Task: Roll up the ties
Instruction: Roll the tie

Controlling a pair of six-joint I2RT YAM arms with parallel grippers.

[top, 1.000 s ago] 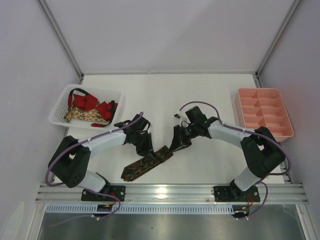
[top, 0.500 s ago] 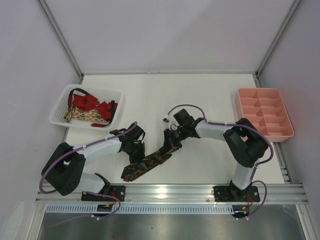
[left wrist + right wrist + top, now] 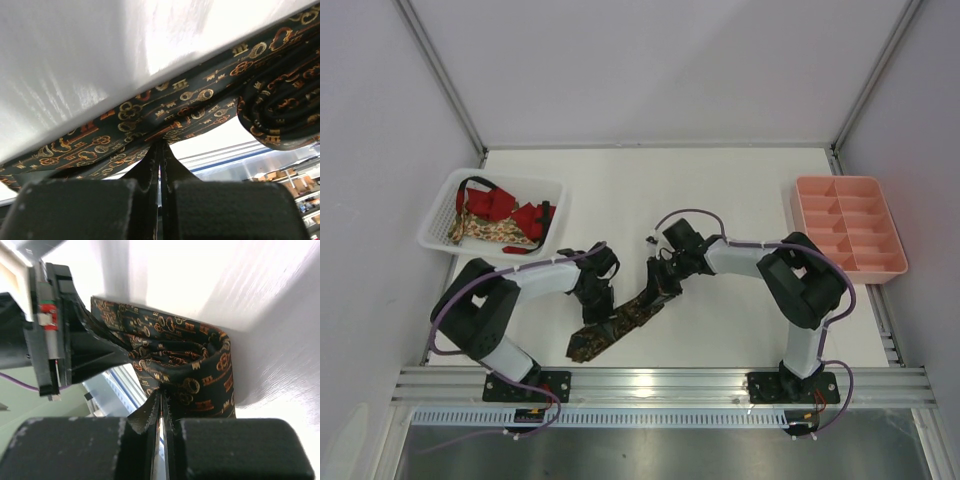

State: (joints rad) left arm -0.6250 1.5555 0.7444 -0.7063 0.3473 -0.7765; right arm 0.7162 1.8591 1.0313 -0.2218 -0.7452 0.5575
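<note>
- Dark brown tie (image 3: 620,322), gold key pattern, lies on the white table (image 3: 720,190) near the front edge, between the two arms. It runs on a diagonal from a pointed end at lower left up toward the right.
- Top view: left gripper (image 3: 601,303) sits over the tie's middle stretch and right gripper (image 3: 658,292) over its upper-right end. The two are near each other; contact between them cannot be told from here.
- Left wrist view: the left gripper (image 3: 160,150) has its fingers pressed together with only a thin seam between them. A fold of the tie (image 3: 190,100) is drawn down into that seam and pinched there.
- Same view: the rest of the band stretches across the frame just past the fingertips. A coiled part in several layers shows at far right.
- Right wrist view: the right gripper (image 3: 161,400) is closed on a pinch of the tie's fabric. The tie (image 3: 170,355) is bunched and folded over just beyond the tips, its outer fold against the table.
- Same view: the left gripper's black body stands close at left, against the tie.
- White basket (image 3: 435,215) at far left holds a red tie (image 3: 525,215) and a beige floral tie (image 3: 490,232), tangled together, well apart from both grippers.
- Pink tray (image 3: 848,228) sits at the right edge of the table.
</note>
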